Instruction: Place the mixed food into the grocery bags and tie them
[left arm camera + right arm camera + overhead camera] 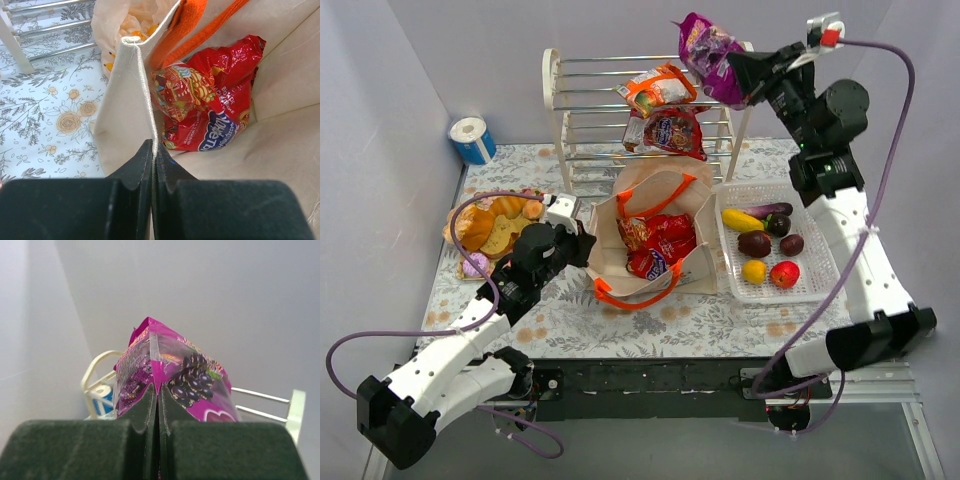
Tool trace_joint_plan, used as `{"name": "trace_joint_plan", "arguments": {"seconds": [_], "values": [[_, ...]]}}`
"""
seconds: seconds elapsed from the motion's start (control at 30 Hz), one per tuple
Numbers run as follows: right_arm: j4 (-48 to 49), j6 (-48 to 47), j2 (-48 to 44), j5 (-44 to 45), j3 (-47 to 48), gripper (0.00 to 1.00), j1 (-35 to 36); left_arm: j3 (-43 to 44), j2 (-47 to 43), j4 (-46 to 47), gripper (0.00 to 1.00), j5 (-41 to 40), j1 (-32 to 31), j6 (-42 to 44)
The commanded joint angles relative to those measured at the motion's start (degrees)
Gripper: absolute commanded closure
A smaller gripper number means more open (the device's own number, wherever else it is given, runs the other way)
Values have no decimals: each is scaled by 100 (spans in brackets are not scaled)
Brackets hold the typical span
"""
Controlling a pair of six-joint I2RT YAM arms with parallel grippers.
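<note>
A beige canvas tote (695, 195) with orange handles stands open mid-table, red snack packets (660, 245) inside. My left gripper (582, 238) is shut on the tote's left rim (145, 90), the fabric edge pinched between its fingers; the red packets (210, 110) lie in the tote beyond. A peach plastic bag (117, 20) shows behind the tote's corner. My right gripper (740, 72) is shut on a purple snack packet (708, 50), held high over the rack; in the right wrist view the purple packet (165, 375) stands up from the shut jaws.
A cream wire rack (590, 100) at the back holds an orange packet (658, 90) and a red packet (670, 130). A white lattice basket (815, 285) on the right holds fruit and an eggplant. Pastries (490, 225) lie left; a blue-white roll (472, 140) stands back left.
</note>
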Motion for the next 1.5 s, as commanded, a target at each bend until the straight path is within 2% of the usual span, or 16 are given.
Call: {"name": "trace_joint_plan", "arguments": {"seconds": [0.0, 0.13, 0.27, 0.4, 0.57, 0.7, 0.8, 0.9, 1.03, 1.23, 1.3, 1.4, 1.47], "values": [[1166, 52, -1117, -248, -985, 99, 415, -74, -104, -42, 100, -32, 16, -30], [1078, 166, -1961, -239, -2084, 99, 959, -92, -113, -24, 100, -23, 16, -56], [850, 279, -2708, -81, -3148, 99, 1933, -127, -96, 11, 100, -49, 16, -65], [639, 394, -2903, -2, -4000, 99, 2586, -136, -96, 2, 100, -84, 7, -74], [42, 614, -2596, 120, -4598, 99, 2754, -145, -122, 20, 100, -128, 16, -91], [-854, 562, -2709, 831, -4767, 99, 2754, -180, -210, 11, 100, -242, 16, -82], [-1741, 158, -2920, 1630, -4627, 99, 2754, -197, -271, 29, 100, -243, 16, -82], [-2200, -176, -3008, 2142, -4460, 99, 2754, -180, -236, 64, 100, -164, 16, -91], [-2148, -151, -2859, 2047, -4512, 99, 2806, -171, -166, 55, 100, -102, 16, -83], [-1340, 166, -1991, 931, -4636, 99, 3349, -197, -184, 64, 100, -120, 16, -83], [-1165, 166, -1761, 921, -4556, 99, 3683, -197, -148, 64, 100, -120, 16, -82], [-918, 341, -1322, 912, -4556, 99, 3826, -189, -148, 64, 100, -85, 16, -82], [-943, 438, -962, 1542, -4626, 99, 3817, -197, -157, 81, 100, -76, 16, -82]]}}
